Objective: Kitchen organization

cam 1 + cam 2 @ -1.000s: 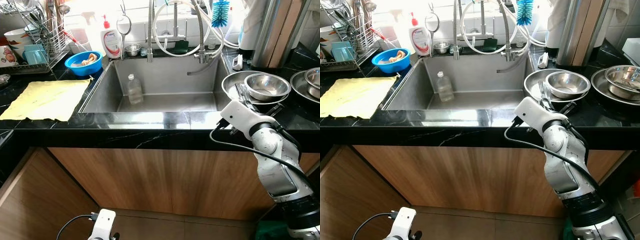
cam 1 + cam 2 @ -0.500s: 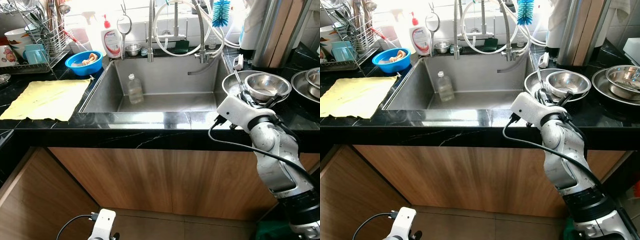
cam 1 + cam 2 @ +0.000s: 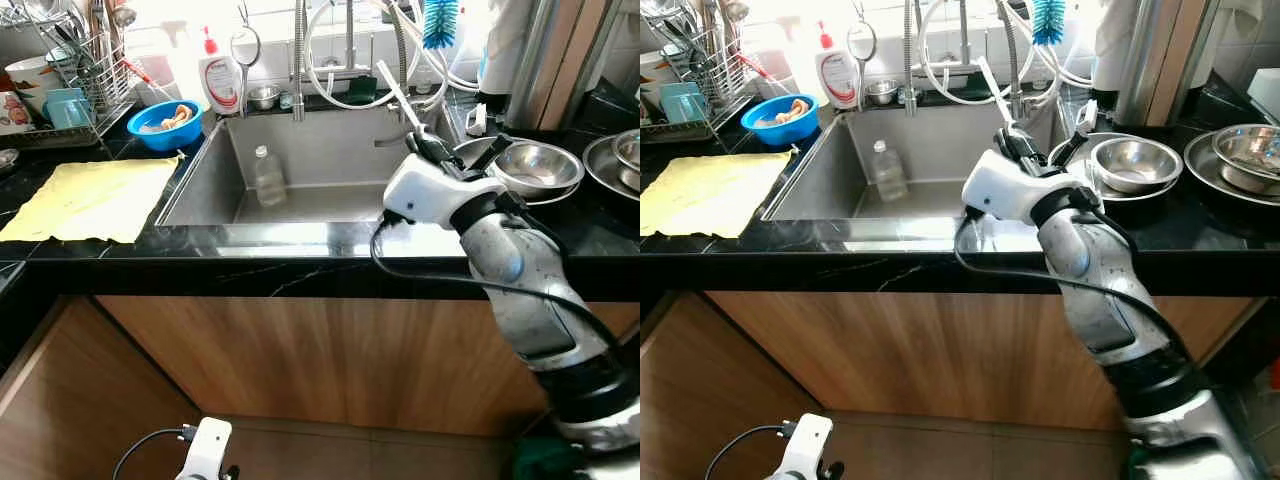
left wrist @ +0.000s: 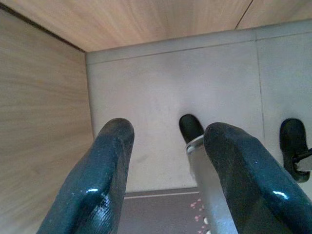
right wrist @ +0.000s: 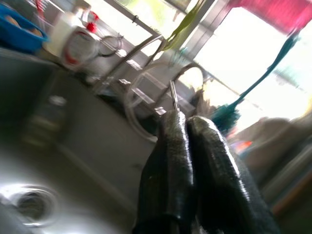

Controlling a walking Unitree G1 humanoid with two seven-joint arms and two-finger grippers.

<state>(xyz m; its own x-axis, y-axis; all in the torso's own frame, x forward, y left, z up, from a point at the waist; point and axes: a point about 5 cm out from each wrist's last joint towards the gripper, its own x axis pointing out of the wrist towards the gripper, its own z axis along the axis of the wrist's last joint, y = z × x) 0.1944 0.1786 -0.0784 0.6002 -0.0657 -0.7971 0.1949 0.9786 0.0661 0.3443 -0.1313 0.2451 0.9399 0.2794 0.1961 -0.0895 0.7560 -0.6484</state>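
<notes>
Low on the left, beside the wooden cabinet front and above the floor: left gripper (image 4: 170,131), idle, fingers spread wide, nothing between them.

On the counter (image 3: 300,270), from its left end:
- Dish rack (image 3: 85,75) in the back left corner.
- Yellow cloth (image 3: 90,200) spread flat near the front edge.
- Blue bowl (image 3: 166,125) and soap bottle (image 3: 220,85) along the back edge, at the sink's back left corner.

In the sink (image 3: 330,150): a clear plastic bottle (image 3: 268,178), upright against the back wall, towards the left.

Over the sink's front right corner: right gripper (image 3: 422,148), fingers pressed together on the lower end of a thin metal utensil (image 3: 392,82). Shaft sticking up and tilted back towards the faucet hoses. Exact kind of utensil too small to tell.

Right of the sink, on the counter: stacked steel bowls (image 3: 535,165), more steel dishes at the far right edge.

Handling, as a judgement:
- Light and stiff, but smooth and narrow, so likely to slip or pivot in a two-finger pinch.
- Held near one end, with a long free length prone to swing and snag the hoses.
- Safer taken nearer mid-shaft, across the width, and moved slowly.
</notes>
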